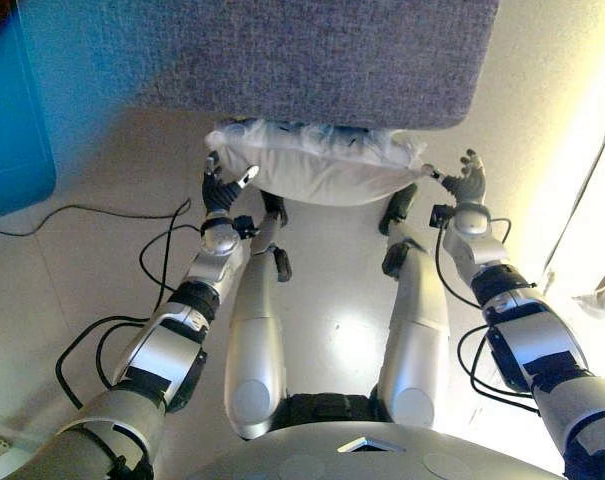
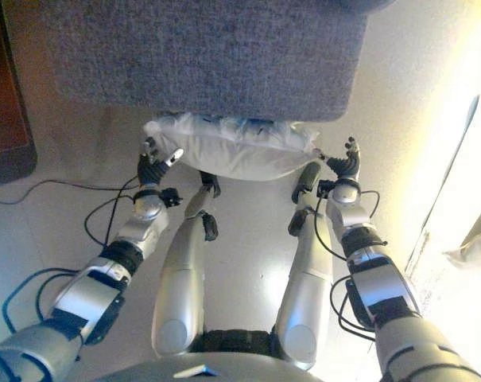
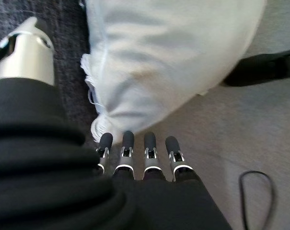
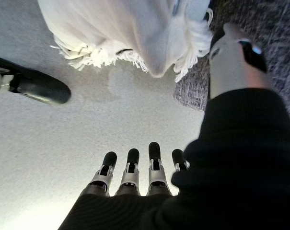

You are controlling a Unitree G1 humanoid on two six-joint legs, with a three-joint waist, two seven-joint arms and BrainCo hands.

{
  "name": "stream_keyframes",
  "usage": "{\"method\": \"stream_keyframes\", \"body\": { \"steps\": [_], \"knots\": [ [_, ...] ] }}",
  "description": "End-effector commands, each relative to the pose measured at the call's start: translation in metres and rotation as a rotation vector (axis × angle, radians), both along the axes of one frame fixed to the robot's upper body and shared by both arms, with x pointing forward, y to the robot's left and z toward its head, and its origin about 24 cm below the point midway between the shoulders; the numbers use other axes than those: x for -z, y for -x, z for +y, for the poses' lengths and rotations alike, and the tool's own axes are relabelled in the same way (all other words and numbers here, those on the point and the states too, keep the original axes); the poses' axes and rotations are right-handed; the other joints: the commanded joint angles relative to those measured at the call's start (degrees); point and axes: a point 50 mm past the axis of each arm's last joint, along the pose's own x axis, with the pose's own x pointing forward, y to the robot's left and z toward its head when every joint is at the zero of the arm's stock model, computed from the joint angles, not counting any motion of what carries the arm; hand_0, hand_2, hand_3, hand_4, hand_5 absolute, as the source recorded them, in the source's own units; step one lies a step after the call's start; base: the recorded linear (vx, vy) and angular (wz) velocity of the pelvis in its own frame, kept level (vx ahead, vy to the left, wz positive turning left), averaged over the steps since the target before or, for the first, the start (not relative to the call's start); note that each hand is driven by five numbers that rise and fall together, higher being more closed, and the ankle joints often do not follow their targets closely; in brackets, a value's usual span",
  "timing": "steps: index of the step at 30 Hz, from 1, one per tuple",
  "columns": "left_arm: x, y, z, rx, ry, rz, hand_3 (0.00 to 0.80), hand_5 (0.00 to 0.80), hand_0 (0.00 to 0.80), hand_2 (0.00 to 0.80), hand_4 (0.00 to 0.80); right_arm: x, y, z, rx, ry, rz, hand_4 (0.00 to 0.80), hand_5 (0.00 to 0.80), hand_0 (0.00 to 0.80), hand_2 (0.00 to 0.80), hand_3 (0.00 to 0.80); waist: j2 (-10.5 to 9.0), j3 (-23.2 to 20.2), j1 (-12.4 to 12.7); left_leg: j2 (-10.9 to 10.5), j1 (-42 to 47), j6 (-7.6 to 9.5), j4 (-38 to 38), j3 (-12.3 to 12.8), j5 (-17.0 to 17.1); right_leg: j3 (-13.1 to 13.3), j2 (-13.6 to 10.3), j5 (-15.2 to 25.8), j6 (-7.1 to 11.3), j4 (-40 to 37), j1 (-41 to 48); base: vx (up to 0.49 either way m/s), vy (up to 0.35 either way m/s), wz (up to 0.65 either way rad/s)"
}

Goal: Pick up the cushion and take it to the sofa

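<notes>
**Cushion lodged at the sofa's front edge, both hands flanking it**

The white cushion [image 1: 317, 165] sits against the front edge of the grey sofa [image 1: 312, 55], its far side tucked under the seat's overhang and its near side bulging out over the pale floor [image 1: 332, 300]. It seems wedged or resting there rather than lying up on the seat, though what bears its underside is hidden.

The left hand [image 1: 220, 188] is at the cushion's left end. In its wrist view the fingers [image 3: 128, 142] are straight, their dark tips just at the fringed corner, with the thumb [image 3: 27, 50] up against the sofa's fabric; nothing is gripped. The right hand [image 1: 466, 180] stands at the cushion's right end, a little apart from it. Its fingers [image 4: 154, 151] are likewise straight and spread over bare floor, the thumb [image 4: 233, 60] beside the fringe [image 4: 94, 55], holding nothing.

The two palms face each other across the cushion, which suits a soft, bulky thing: a squeeze from both ends would serve better than a pinch from one hand. By the look of it the cushion has reached the sofa but is not on the seat.

A black cable [image 1: 92, 210] trails across the floor on the left, near a blue object [image 1: 12, 130] at the edge of view.
</notes>
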Motion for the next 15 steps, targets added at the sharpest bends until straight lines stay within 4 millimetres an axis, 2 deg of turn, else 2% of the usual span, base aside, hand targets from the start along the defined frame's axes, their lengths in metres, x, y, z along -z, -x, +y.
{"method": "stream_keyframes", "body": {
  "steps": [1,5,6,8,13,14,15],
  "knots": [
    [-0.021,0.001,0.008,-0.017,-0.03,-0.147,0.0,0.0,0.0,0.0,0.0,-0.016,0.005,-0.02,0.04,0.029,-0.093,0.0,0.0,0.0,0.0,0.0,1.18,0.0,0.0,3.2,-7.7,-1.92,13.7,-4.5,-8.8,4.7,-2.1,4.0,4.35,-0.6,-4.8,0.076,0.053,-0.09],
    [-0.038,-0.002,0.013,-0.027,0.002,-0.235,0.0,0.0,0.0,0.0,0.0,-0.031,0.002,-0.024,0.034,0.028,-0.155,0.0,0.0,0.0,0.0,0.0,1.69,0.0,0.0,3.9,-13.8,-1.91,17.7,-5.0,-9.7,6.4,-2.3,2.9,4.09,4.0,-10.9,-0.019,0.059,-0.05],
    [-0.046,-0.005,0.015,-0.027,0.006,-0.255,0.0,0.0,0.0,0.0,0.0,-0.039,-0.001,-0.024,0.03,0.03,-0.18,0.0,0.0,0.0,0.0,0.0,1.71,0.0,-0.1,3.9,-16.3,-1.36,17.7,-4.9,-8.1,6.5,-2.5,4.5,3.53,3.8,-13.2,-0.075,0.067,0.0],
    [-0.055,-0.007,0.017,-0.02,-0.005,-0.278,0.0,0.0,0.0,0.0,0.0,-0.051,-0.004,-0.024,0.015,0.042,-0.216,0.0,0.0,0.0,0.0,0.0,1.7,0.0,-0.2,4.3,-18.9,-1.54,19.0,-5.2,-8.3,7.1,-2.5,4.4,3.59,5.1,-15.7,-0.039,0.056,-0.03],
    [-0.076,-0.015,0.026,-0.011,0.031,-0.318,0.0,0.0,0.0,0.0,0.0,-0.08,-0.012,-0.02,-0.041,0.081,-0.3,0.0,0.0,0.0,0.0,0.0,1.68,0.0,-0.3,5.2,-24.6,-1.69,21.5,-5.7,-8.5,8.3,-2.7,4.4,3.97,7.7,-21.0,0.016,0.053,-0.05],
    [-0.074,-0.015,0.026,-0.007,0.037,-0.31,0.0,0.0,0.0,0.0,0.0,-0.081,-0.012,-0.019,-0.051,0.098,-0.314,0.0,0.0,0.0,0.0,0.0,1.67,0.0,-0.2,5.4,-23.9,-2.31,22.5,-6.1,-10.3,8.5,-2.7,2.6,4.6,9.0,-20.4,0.081,0.009,0.01],
    [-0.08,-0.018,0.03,0.001,0.044,-0.316,0.0,0.0,0.0,0.0,0.0,-0.089,-0.012,-0.029,-0.063,0.092,-0.33,0.0,0.0,0.0,0.0,0.0,1.49,0.0,-0.2,5.6,-25.2,-2.5,23.6,-6.5,-10.6,8.8,-2.7,2.7,4.92,9.6,-21.4,-0.011,-0.029,0.05]
  ]
}}
